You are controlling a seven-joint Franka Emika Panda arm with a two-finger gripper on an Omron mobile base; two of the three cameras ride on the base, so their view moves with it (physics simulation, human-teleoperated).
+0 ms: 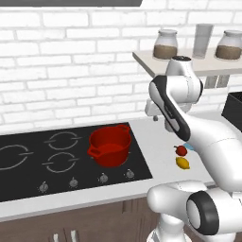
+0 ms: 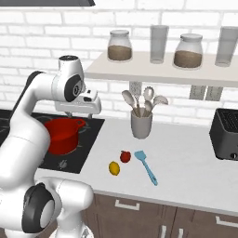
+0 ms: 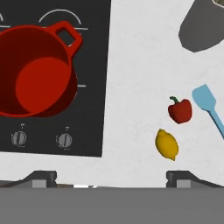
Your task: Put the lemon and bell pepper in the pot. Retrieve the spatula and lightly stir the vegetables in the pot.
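**Open gripper hanging above the counter, nothing held**

The gripper is showing its fingertips wide apart at the bottom of the hand view. The red pot is sitting empty at upper left on the black stovetop. At centre right, the lemon is lying just below the bell pepper, with the light-blue spatula just beside the pepper.

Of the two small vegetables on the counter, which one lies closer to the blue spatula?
The red bell pepper. It sits right beside the spatula blade; the yellow lemon lies farther off, toward the counter's front edge.
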